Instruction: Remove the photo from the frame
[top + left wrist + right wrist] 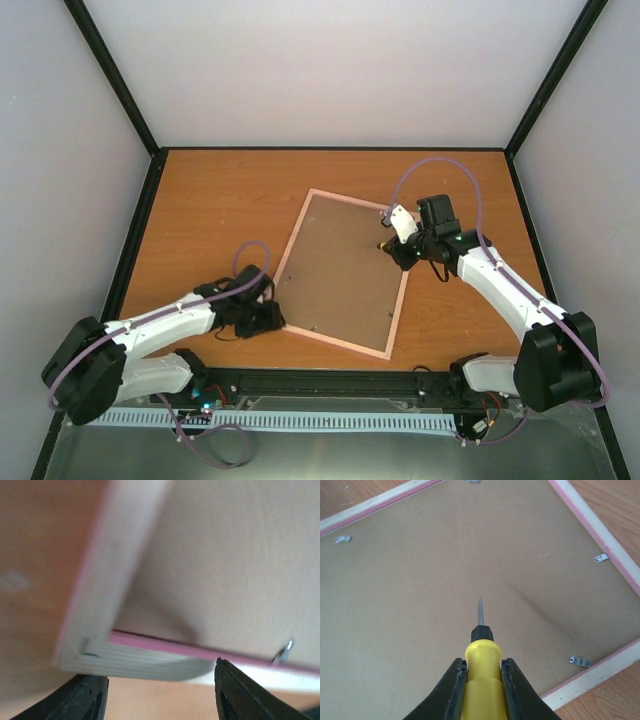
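**Desk:** What sits nearest the camera?

**Photographer:** The left gripper point(272, 318), low at the near-left corner of the pale pink wooden picture frame point(335, 341). In its own wrist view the black fingers point(90, 695) stand apart, holding nothing, with the frame's corner point(120, 580) just beyond their tips. That view is blurred and cuts off the fingers' lower parts. From above, the gripper body hides the corner itself.

**Desk:** And the frame?

**Photographer:** It lies flat, back up and skewed, near the middle of the orange-brown wooden table point(220, 200). A plain brown backing board point(345, 270) fills it, with small metal tabs point(580, 661) along the inner edge. The photo cannot be seen; only the board shows.

**Desk:** Farther back?

**Photographer:** The right gripper point(398, 250), at the frame's far-right side, is clamped on a yellow-handled screwdriver point(481, 655). The thin metal tip points across the board point(420, 605). Whether it touches the board cannot be told. The handle's rear end is cut off by the wrist view's lower edge.
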